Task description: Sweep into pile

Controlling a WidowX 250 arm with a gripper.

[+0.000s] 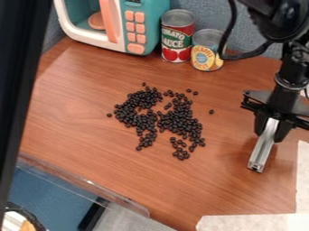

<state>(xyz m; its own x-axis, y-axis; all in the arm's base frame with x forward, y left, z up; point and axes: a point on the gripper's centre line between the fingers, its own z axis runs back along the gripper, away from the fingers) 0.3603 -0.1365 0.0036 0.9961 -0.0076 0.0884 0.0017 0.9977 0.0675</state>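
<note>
Gripper is clasping metal bar, right of beans; good sweeping is needing bar low, short inward strokes, stopping before tabletop's lower-left edge.

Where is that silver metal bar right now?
The silver metal bar is at the right side of the camera view, slanting down from the black claw over the wooden table, to the right of the black beans.

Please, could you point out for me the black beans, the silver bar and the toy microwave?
Black beans (180,121): camera view, dense part of the right cluster.
Silver bar (264,146): camera view, middle of its length.
Toy microwave (154,25): camera view, teal body right of the buttons.
</note>
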